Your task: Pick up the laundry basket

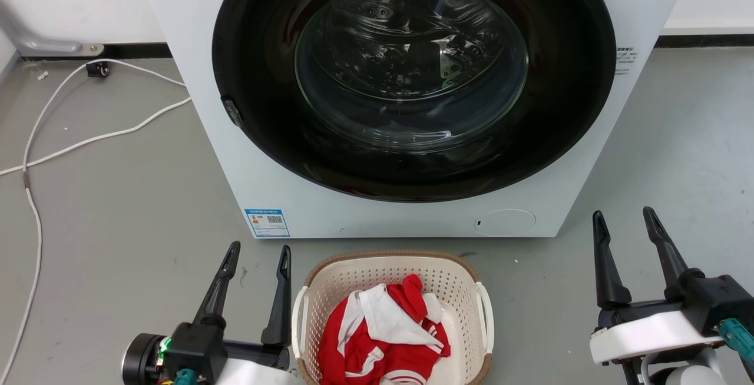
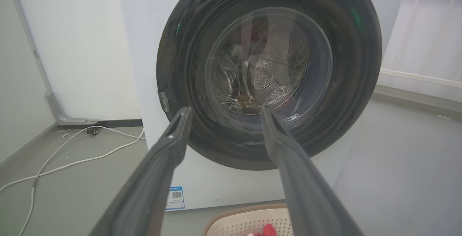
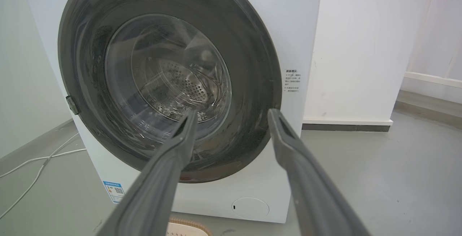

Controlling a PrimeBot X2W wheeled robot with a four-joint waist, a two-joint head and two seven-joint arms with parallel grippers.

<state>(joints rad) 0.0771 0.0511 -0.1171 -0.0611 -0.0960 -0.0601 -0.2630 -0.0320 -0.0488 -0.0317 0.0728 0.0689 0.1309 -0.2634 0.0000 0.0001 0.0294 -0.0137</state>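
Left claw (image 1: 260,249) and right claw (image 1: 623,214) both spread wide, empty; should clamp basket (image 1: 394,254) handles (image 1: 486,314) evenly, then lift level.

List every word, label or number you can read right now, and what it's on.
No text is clear enough to quote.
On the washing machine, lower left front, the blue sticker: a QR code and small print, too small to read.
Right of the door, the grey printed block: several short lines, too blurred to read.
On the laundry basket and the red and white garment: no lettering visible.
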